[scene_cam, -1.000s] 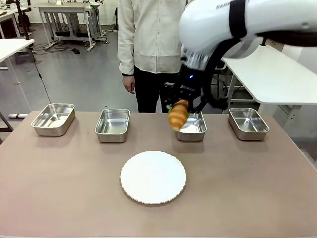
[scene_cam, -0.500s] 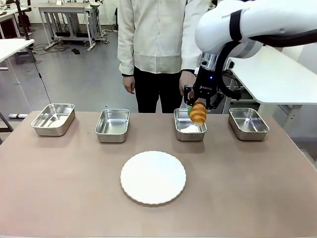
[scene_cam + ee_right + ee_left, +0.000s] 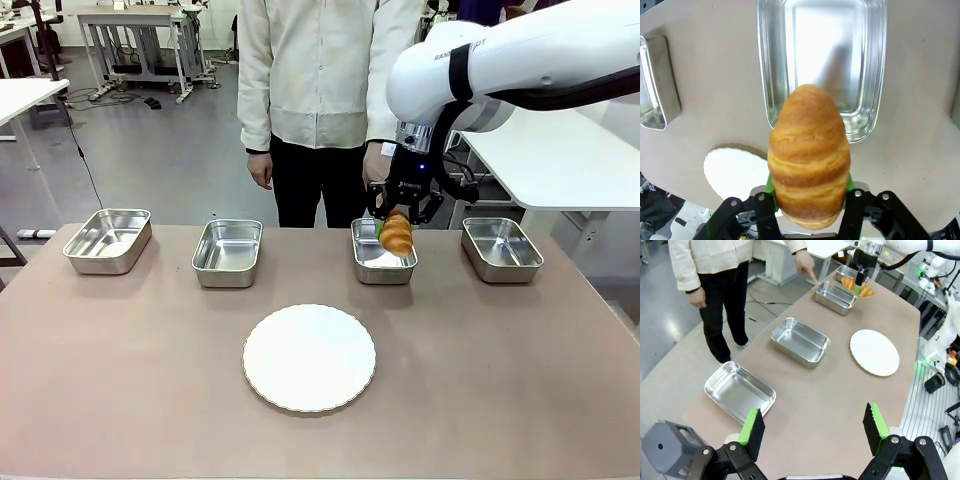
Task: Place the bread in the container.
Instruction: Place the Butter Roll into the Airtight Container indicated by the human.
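Right end effector (image 3: pixel 398 226): I see it clamped on the croissant (image 3: pixel 397 233), hanging over the third steel pan (image 3: pixel 372 268) from the tabletop's (image 3: pixel 150 380) left edge, along the far edge.
Left end effector (image 3: pixel 812 432): fingers apart, holding nothing, above the left end.
White plate (image 3: pixel 309 357): mid-tabletop.
Person's hand (image 3: pixel 804 262): pointing at that pan.
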Action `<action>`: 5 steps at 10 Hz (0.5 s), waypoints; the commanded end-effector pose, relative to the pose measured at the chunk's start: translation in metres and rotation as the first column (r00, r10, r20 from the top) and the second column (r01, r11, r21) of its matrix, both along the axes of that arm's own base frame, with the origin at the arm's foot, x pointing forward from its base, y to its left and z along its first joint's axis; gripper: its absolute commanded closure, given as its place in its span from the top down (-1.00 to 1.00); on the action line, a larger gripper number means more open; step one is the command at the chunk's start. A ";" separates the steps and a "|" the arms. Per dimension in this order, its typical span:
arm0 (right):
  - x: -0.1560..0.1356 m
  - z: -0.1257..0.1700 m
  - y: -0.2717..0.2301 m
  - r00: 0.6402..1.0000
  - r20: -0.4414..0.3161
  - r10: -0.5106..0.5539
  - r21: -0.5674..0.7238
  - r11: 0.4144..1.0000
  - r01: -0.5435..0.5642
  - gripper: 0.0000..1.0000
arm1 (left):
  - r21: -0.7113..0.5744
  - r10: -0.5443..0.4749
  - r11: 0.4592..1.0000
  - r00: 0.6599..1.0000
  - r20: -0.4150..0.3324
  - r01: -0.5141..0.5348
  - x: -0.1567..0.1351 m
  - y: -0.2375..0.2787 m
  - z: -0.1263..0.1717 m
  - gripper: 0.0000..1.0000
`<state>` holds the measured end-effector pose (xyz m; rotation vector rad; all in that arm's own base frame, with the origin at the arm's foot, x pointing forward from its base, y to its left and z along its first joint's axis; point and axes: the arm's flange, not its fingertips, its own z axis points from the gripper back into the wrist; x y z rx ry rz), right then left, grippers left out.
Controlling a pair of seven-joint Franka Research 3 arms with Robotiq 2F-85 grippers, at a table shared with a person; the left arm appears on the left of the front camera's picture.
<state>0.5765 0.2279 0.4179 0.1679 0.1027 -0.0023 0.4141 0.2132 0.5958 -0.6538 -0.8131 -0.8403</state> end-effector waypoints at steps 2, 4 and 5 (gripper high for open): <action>0.011 -0.003 -0.005 0.996 0.084 -0.026 0.010 1.000 0.026 0.09 | -0.003 -0.010 1.000 1.000 0.010 0.010 -0.002 0.000 0.001 1.00; 0.027 -0.011 -0.012 0.995 0.104 0.006 0.035 0.999 -0.010 0.09 | -0.003 -0.010 1.000 1.000 0.010 0.010 -0.002 0.000 0.001 1.00; 0.034 -0.014 -0.016 0.995 0.096 0.014 0.048 0.999 -0.018 0.09 | -0.003 -0.010 1.000 1.000 0.010 0.010 -0.002 0.000 0.001 1.00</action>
